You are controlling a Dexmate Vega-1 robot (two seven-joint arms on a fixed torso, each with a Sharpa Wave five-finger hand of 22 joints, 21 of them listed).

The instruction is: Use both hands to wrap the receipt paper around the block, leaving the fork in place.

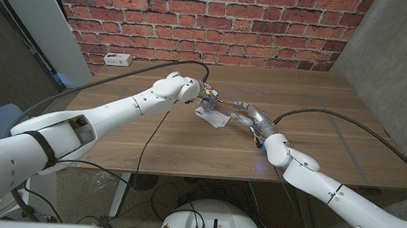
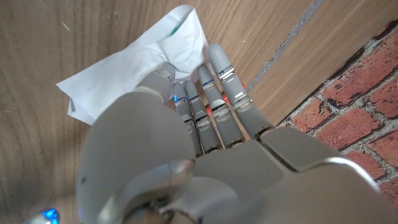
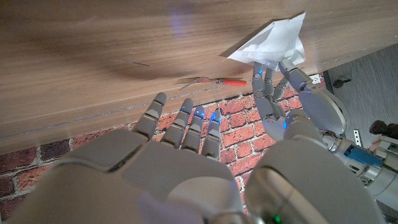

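Note:
The white receipt paper point(image 1: 211, 117) lies crumpled and partly raised near the middle of the wooden table point(image 1: 151, 143); the block is hidden, perhaps under it. My left hand point(image 1: 206, 96) comes down on the paper's far side. In the left wrist view its fingers point(image 2: 211, 93) lie close together on the paper point(image 2: 118, 84), and the thumb seems to pinch a fold. My right hand point(image 1: 243, 115) hovers just right of the paper with fingers point(image 3: 180, 121) spread and nothing in them. A fork point(image 3: 208, 81) with a red handle lies on the table beyond the paper.
A white power strip point(image 1: 117, 59) sits at the table's back left corner, in front of the brick wall point(image 1: 217, 14). Black cables run along both arms above the table. Bare wood stretches to the left, the right and the front of the paper.

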